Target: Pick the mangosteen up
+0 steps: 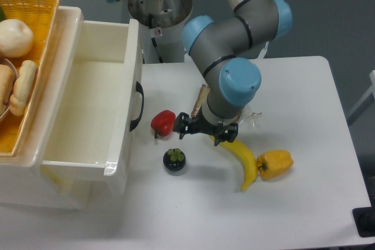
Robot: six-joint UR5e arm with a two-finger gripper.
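Observation:
The mangosteen point(174, 160) is a small, round, dark purple-black fruit with a green calyx on top. It sits on the white table point(293, 92) in front of the open drawer. My gripper point(206, 134) hangs over the table to the upper right of the mangosteen and apart from it. Its black fingers point(183, 126) are spread, with nothing between them. A red pepper point(163, 122) lies just left of the gripper, above the mangosteen.
A yellow banana point(241, 157) and a yellow pepper point(275, 163) lie right of the gripper. An open white drawer point(88, 109) with a black handle point(137, 106) stands at the left. A wicker basket point(29, 4) with bread-like items sits at the far left.

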